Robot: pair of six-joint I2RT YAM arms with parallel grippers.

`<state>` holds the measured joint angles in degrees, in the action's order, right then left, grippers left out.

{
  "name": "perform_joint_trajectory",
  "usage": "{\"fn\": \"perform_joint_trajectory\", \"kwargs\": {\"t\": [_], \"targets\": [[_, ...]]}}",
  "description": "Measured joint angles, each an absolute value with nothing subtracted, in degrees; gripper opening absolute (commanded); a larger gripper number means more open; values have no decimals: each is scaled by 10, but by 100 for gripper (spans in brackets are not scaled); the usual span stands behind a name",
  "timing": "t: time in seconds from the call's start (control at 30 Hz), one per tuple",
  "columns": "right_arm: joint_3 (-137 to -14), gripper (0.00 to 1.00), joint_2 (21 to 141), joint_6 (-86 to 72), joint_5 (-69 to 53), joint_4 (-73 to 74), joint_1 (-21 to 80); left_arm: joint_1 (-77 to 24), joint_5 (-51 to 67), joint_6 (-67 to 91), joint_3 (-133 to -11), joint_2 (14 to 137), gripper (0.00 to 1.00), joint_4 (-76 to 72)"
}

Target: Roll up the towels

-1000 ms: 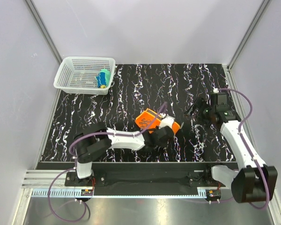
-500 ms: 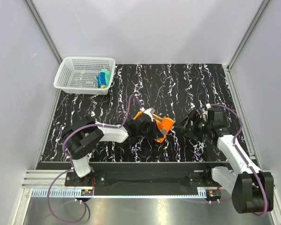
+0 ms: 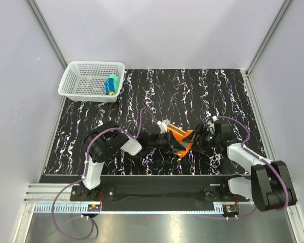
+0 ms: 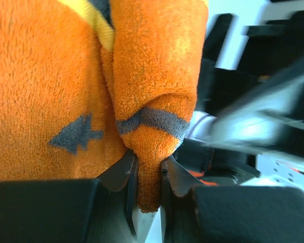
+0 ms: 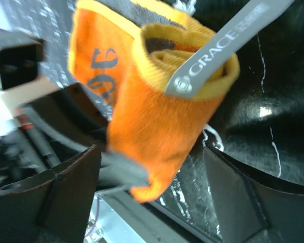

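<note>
Orange towel point(image 3: 182, 137), loosely rolled, near centre, one fold clamped between the left gripper point(image 4: 148, 185) jaws. Right gripper point(image 5: 152, 195) jaws wide apart, flanking it. Teal and yellow towel point(image 3: 111, 84) in the far-left basket point(image 3: 76, 90).

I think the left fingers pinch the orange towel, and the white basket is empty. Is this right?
Not fully. The left fingers do pinch the orange towel, but the white basket is not empty: a teal and yellow towel lies in it, as the top external view shows.
</note>
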<state>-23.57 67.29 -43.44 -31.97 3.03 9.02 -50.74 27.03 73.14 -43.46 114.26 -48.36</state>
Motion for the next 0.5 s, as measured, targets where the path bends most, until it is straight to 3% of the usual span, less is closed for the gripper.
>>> {"fn": "perform_joint_trajectory", "kwargs": {"t": [0.2, 0.23, 0.3, 0.33, 0.37, 0.5], "targets": [[-218, 70, 724, -445, -295, -23, 122, -500, 319, 750, -454, 1171, 2, -507], [-218, 61, 728, -446, -294, -28, 123, -498, 326, 754, -455, 1176, 3, -508], [-218, 52, 735, -448, -293, -38, 125, -495, 337, 757, -457, 1185, 7, -509], [-218, 46, 737, -449, -293, -43, 127, -494, 342, 758, -458, 1187, 11, -510], [-218, 43, 738, -449, -294, -47, 129, -493, 345, 760, -458, 1189, 22, -511], [-220, 34, 742, -451, -291, -51, 132, -489, 352, 753, -458, 1190, 38, -506]]}}
